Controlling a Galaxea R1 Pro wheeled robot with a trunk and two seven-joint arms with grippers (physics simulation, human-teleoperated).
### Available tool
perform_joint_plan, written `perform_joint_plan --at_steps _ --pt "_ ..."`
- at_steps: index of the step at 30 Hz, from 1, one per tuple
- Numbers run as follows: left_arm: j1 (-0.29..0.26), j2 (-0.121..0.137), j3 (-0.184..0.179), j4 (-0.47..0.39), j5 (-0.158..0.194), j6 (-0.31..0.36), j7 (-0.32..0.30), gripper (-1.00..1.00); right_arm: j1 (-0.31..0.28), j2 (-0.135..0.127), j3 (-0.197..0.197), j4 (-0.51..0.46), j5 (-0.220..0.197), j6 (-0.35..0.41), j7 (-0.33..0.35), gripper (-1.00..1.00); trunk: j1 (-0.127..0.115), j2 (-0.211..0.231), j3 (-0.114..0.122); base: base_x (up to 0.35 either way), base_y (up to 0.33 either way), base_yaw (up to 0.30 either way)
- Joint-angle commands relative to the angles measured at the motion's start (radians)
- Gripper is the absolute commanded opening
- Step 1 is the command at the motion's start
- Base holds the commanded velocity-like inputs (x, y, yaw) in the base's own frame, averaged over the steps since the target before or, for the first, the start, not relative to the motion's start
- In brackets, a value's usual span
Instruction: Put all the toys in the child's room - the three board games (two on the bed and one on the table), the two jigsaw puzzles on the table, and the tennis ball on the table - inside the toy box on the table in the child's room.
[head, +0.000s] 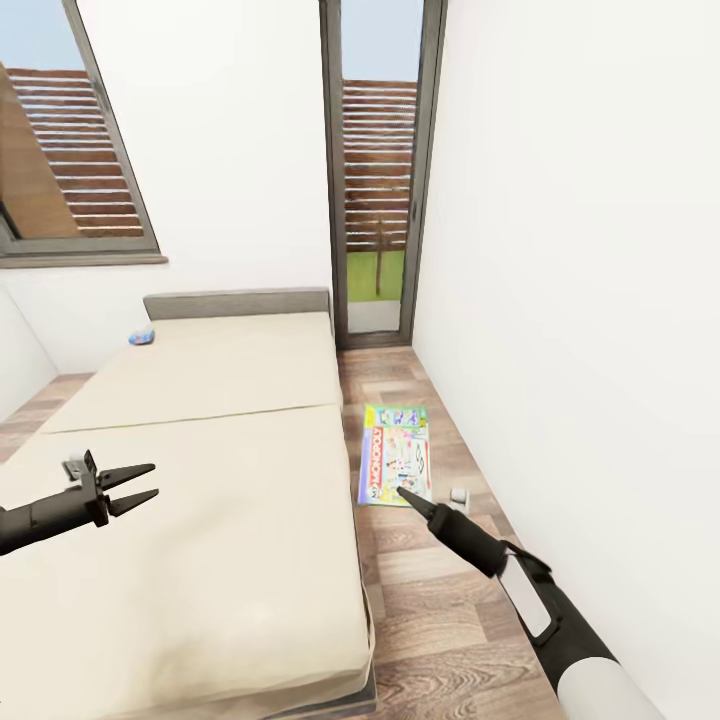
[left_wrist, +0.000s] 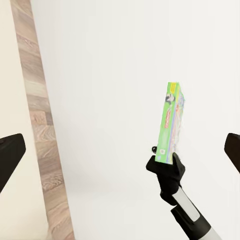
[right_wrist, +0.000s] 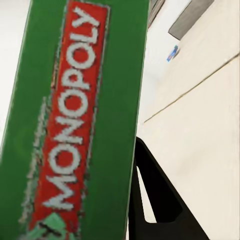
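A green Monopoly board game hangs over the wood floor between the bed and the right wall, and my right gripper is shut on its near edge. The left wrist view shows the same box held on edge above that gripper. Its red title fills the right wrist view, beside one dark finger. My left gripper stands open over the near left of the bed, holding nothing. A small blue box, possibly another game, lies at the bed's far left corner.
The beige bed with a grey headboard takes up the left and middle. A narrow strip of wood floor runs between it and the white right wall. A glass door stands at the far end. A small grey camera sits on my right gripper.
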Motion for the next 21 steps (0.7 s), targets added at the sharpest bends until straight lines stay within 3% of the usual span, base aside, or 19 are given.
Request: perform_joint_plan --at_steps 1,3,6,21 --pt "-0.001 0.000 0.000 0.000 0.001 0.006 -0.002 1.00 -0.001 0.000 0.000 -0.002 -0.011 0.014 -0.040 -1.00 -0.004 0.007 0.002 0.000 0.000 0.000" --pt "-0.001 0.000 0.000 0.001 0.001 0.006 -0.001 1.00 -0.001 -0.001 0.001 -0.004 -0.013 0.020 -0.116 -1.00 -0.012 0.021 0.009 0.000 0.000 0.000" --pt "-0.001 0.001 0.000 0.000 0.000 0.006 -0.001 1.00 -0.001 -0.001 0.003 -0.005 -0.012 0.027 -0.165 -1.00 -0.023 0.042 0.018 0.000 0.000 0.000" --pt "-0.001 0.002 0.005 0.000 -0.055 0.006 0.023 1.00 -0.001 -0.002 0.001 -0.018 -0.010 0.022 -0.174 -1.00 -0.081 0.147 0.065 0.000 0.000 0.000"
